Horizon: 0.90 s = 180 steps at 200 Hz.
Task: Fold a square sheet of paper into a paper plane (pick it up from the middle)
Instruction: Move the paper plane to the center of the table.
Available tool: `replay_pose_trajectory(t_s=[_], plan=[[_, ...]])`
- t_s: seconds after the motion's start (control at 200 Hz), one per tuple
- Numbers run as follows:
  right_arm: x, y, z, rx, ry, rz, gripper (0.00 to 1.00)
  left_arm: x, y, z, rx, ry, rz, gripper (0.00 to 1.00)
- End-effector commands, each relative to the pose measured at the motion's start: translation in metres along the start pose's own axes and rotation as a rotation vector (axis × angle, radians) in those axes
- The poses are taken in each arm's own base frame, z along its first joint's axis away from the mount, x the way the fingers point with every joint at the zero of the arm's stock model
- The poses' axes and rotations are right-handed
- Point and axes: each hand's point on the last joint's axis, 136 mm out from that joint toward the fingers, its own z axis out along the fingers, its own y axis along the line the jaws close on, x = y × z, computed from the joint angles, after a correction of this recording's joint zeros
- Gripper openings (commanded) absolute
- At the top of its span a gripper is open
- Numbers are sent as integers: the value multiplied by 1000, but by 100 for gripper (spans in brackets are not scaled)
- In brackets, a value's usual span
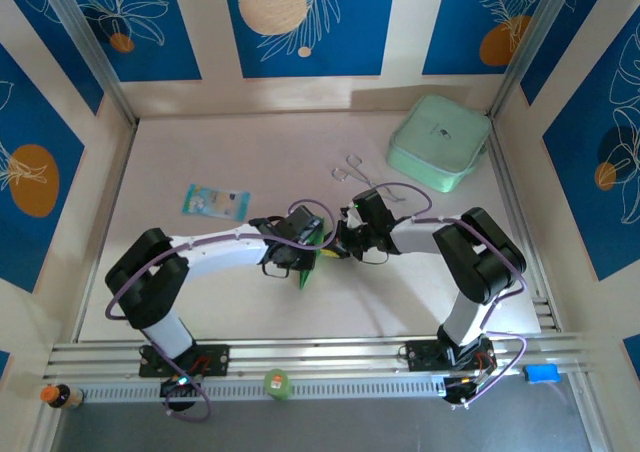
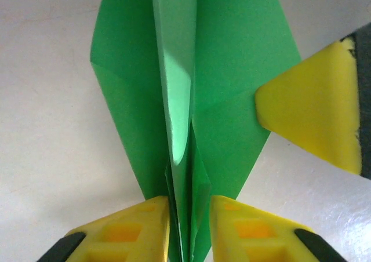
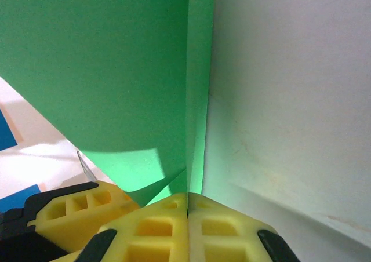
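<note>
The thin, smooth bright-green paper plane [image 2: 232, 59], a pointed dart with sharp creases and a raised centre fold, is between the two tools over the middle of the pale matte surface [image 2: 46, 157]. The left tool [image 2: 189, 204], with blocky yellow fingers, has the centre fold in its narrow gap, but I cannot tell if it presses. The right tool [image 3: 187, 197] is clenched on the paper's edge.

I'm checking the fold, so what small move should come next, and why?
Probably ease the left gripper off the paper plane: its jaws stand slightly apart around the centre fold, while the right gripper is shut on the paper's edge.
</note>
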Motion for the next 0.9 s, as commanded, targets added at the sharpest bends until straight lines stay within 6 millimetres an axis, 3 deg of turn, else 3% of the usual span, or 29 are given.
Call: replay_pose_trajectory(t_s=[0.0,0.33,0.895], plan=[[9,-2,2,-4,36,2,3,-6,-6,-9,11,-30,46,29],[10,-4,2,1,39,6,0,-17,-12,-16,29,-77,96,39],[9,-6,1,4,37,12,0,-1,-2,2,-19,6,79,37]])
